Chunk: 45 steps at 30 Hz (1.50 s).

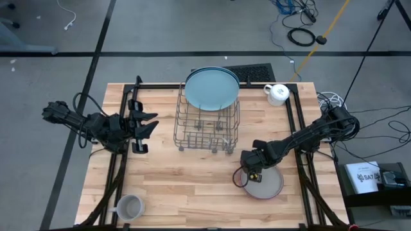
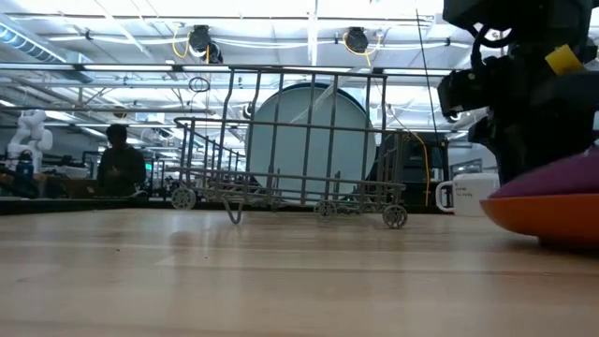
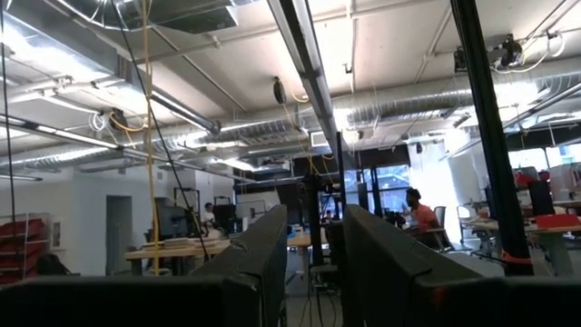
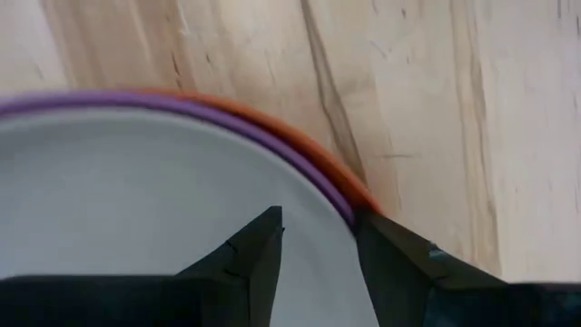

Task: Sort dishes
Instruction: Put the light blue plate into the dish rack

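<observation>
Reaching down over the stack of small plates [image 1: 265, 183] near the front right of the wooden surface [image 1: 186, 186], the right end effector [image 1: 252, 168] sits at the stack's left rim. In the right wrist view its two dark fingers [image 4: 257, 259] straddle the edge of the top grey plate [image 4: 136, 200], one above the grey face and the other outside the rim, with a gap between them, so the end effector is parted around that edge; whether the pads press on the plate I cannot tell. Under the grey plate lie a purple plate [image 4: 300, 163] and, lowest, an orange plate [image 4: 322, 159], both showing only as thin crescents. The low view shows the same stack at the right, orange below [image 2: 552, 215] and purple above [image 2: 562, 178]. The wire dish rack [image 1: 207, 125] stands at the middle back of the surface, with large light blue plates [image 1: 212, 88] upright in its rear slots. A white mug [image 1: 277, 94] stands just right of the rack at the back edge, and a grey mug [image 1: 129, 207] stands at the front left corner. The left end effector [image 1: 148, 123] waits at the left side, tilted upward high above the surface, its fingers spread apart and holding nothing. A person [image 2: 120, 161] sits in the room beyond.
</observation>
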{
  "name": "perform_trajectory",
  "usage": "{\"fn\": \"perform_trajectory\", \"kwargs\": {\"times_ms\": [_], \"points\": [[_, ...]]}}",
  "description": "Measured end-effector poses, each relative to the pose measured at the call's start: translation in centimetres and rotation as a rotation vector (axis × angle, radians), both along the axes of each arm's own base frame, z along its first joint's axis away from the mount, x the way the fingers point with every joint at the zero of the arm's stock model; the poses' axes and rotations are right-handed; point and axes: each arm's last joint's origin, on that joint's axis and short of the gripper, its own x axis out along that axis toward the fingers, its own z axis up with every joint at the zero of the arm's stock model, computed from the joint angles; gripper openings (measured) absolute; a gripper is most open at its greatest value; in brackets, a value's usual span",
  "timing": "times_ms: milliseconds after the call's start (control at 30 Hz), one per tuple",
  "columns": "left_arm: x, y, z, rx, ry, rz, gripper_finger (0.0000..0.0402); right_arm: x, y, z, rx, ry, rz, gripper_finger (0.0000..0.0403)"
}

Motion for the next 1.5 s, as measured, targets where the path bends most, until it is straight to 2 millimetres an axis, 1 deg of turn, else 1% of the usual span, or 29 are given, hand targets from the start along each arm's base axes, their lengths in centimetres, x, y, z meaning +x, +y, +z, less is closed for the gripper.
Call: {"fn": "perform_trajectory", "kwargs": {"times_ms": [167, 267, 467, 600, 733, 1000, 1067, 1200, 1500], "points": [[0.0, 0.0, 0.0, 0.000, 0.000, 0.000, 0.0114, 0.3, 0.1, 0.4, -0.004, -0.017, 0.025, 0.0134], [0.0, 0.0, 0.0, 0.000, 0.000, 0.000, 0.0114, 0.1, 0.0, 0.3, -0.042, 0.002, 0.053, 0.0134], [0.0, 0.0, 0.0, -0.001, 0.000, 0.000, 0.0114, -0.3, -0.2, 0.3, -0.082, 0.049, 0.183, 0.0134], [0.0, 0.0, 0.0, -0.001, 0.000, 0.000, 0.0114, -0.2, -0.5, 0.3, -0.090, 0.051, 0.219, 0.0131], [0.0, 0.0, 0.0, -0.002, 0.000, -0.001, 0.0114, 0.0, -0.7, -0.1, -0.104, 0.064, 0.239, 0.0108], [0.0, 0.0, 0.0, -0.002, 0.000, -0.001, 0.0114, 0.6, -0.5, -2.2, -0.134, 0.142, 0.305, 0.0029], [0.0, 0.0, 0.0, -0.002, -0.001, -0.001, 0.0114, 0.7, -0.5, -2.5, -0.137, 0.158, 0.306, 0.0011], [0.0, 0.0, 0.0, 0.000, 0.000, 0.000, 0.0114, 0.7, -0.5, -2.4, -0.149, 0.142, 0.290, 0.0003], [0.0, 0.0, 0.0, 0.000, 0.000, 0.001, 0.0114, 0.5, -0.9, -1.0, -0.218, 0.060, 0.230, 0.0001]]}}
